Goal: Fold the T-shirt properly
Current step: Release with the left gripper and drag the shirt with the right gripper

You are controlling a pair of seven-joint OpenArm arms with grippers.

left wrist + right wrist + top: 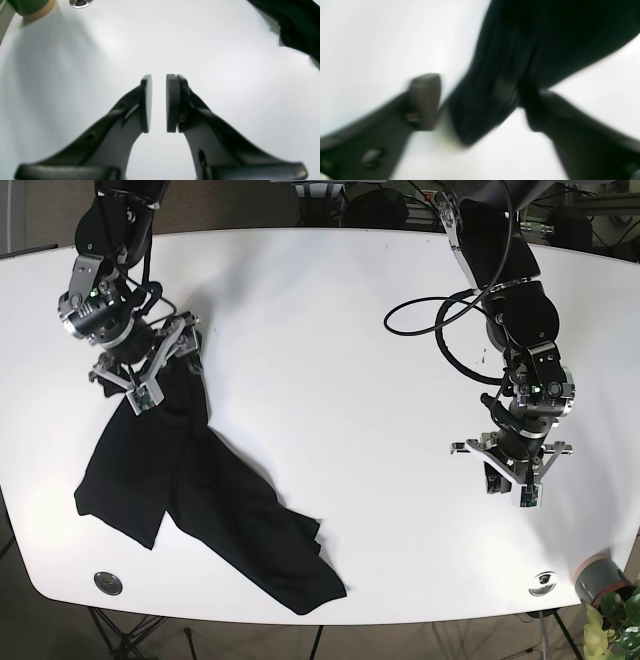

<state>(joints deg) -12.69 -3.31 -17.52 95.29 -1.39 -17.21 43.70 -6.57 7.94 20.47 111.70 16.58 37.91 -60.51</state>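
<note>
While the T-shirt (200, 500) lies crumpled at lower left on the worktop (330, 360), its upper end sits below the right gripper (150, 370), which is wide open; the left gripper (517, 480) is held narrowly parted, empty; spreading flat is judged next.

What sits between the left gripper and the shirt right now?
Only bare white table, as the base view shows. The left gripper hangs near the table's edge, empty, well apart from the shirt, which the open right gripper is moving above.
</note>
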